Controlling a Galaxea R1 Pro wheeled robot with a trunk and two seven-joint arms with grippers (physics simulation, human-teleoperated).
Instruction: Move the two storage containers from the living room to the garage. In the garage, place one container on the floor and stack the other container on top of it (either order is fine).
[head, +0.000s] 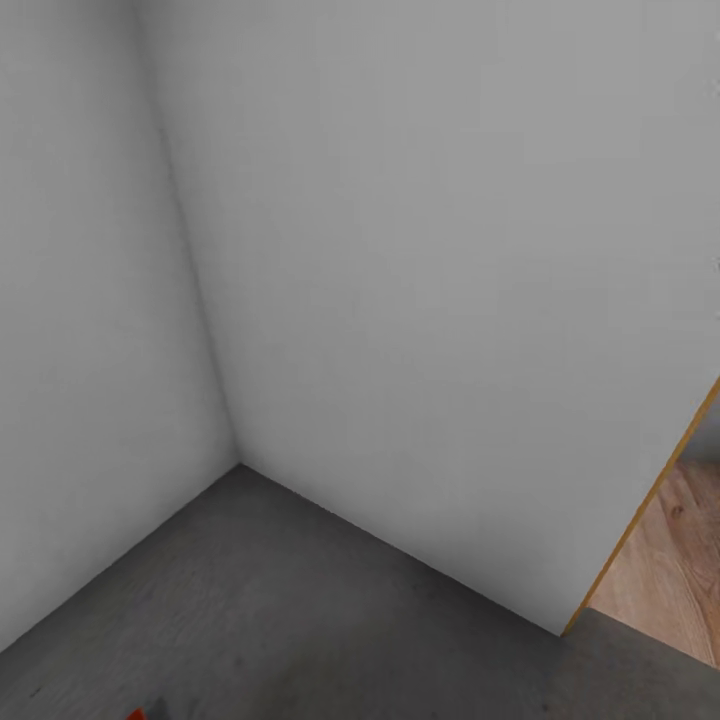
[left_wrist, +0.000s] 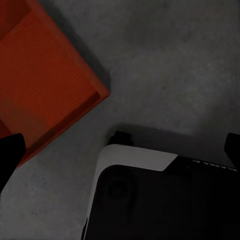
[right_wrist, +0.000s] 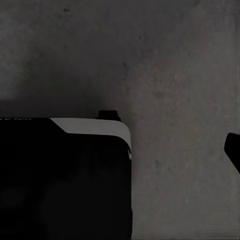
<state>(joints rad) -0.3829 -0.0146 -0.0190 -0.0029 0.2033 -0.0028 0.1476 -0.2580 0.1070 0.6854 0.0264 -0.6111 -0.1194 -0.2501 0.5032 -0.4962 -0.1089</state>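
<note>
One orange-red storage container (left_wrist: 47, 80) rests on the dark grey garage floor (left_wrist: 170, 65), its open inside facing up. In the head view a small sliver of the container (head: 136, 714) shows at the bottom edge. My left gripper (left_wrist: 120, 150) hangs open above the floor beside the container, not touching it; its dark fingertips (left_wrist: 10, 157) sit at the two sides of the left wrist view with nothing between them. My right gripper (right_wrist: 120, 150) hovers over bare floor (right_wrist: 170, 75); one of its fingertips (right_wrist: 233, 152) shows far out at the picture's edge, nothing held.
I face a corner of two plain white-grey walls (head: 420, 300). At the right, a yellow-edged doorway (head: 640, 510) opens onto light wood plank floor (head: 670, 580). My black and white base (left_wrist: 165, 200) stands close to the container.
</note>
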